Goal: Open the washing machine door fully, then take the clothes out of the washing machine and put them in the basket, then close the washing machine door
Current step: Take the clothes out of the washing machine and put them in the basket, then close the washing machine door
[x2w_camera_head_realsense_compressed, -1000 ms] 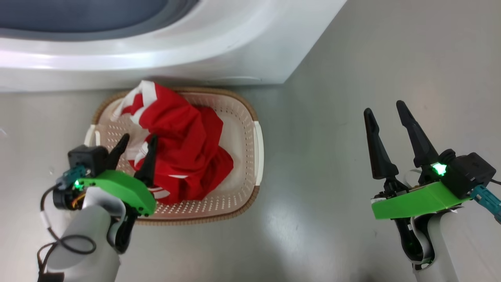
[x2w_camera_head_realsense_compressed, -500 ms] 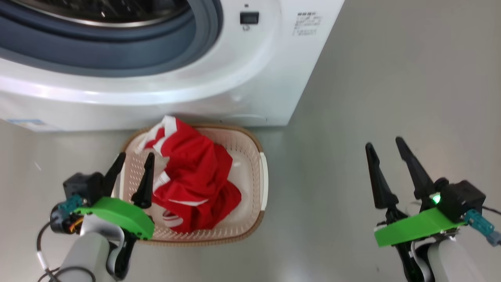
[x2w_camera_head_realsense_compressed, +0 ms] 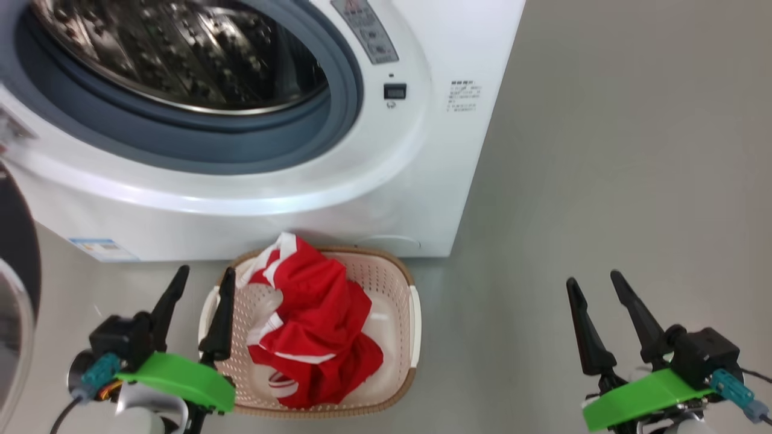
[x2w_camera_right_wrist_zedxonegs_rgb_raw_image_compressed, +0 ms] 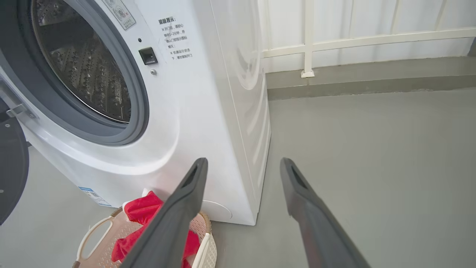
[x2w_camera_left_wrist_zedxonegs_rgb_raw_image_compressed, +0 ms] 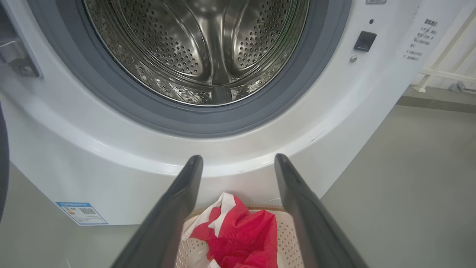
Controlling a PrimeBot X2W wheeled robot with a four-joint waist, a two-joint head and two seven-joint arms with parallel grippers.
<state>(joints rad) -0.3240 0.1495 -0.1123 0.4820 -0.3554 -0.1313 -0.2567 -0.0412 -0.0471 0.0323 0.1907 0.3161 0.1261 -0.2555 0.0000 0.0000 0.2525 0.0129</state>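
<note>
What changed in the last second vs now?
The head camera tilted up, bringing more of the washing machine and its drum into view. The left gripper, open and empty, drew back from over the clothes to the basket's left rim. The clothes stayed in the basket; the right gripper stayed open over the floor.

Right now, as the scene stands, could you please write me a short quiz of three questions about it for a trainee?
1. True or false: the red clothes lie in the basket on the floor in front of the washing machine.
2. Choose one: the part of the drum that can be seen is A) packed with clothes, B) without any clothes, C) covered by a shut door.
3. Fill the gap: the left gripper and the right gripper are both ____, holding nothing.

Key: 1 true; 2 B; 3 open.
</note>
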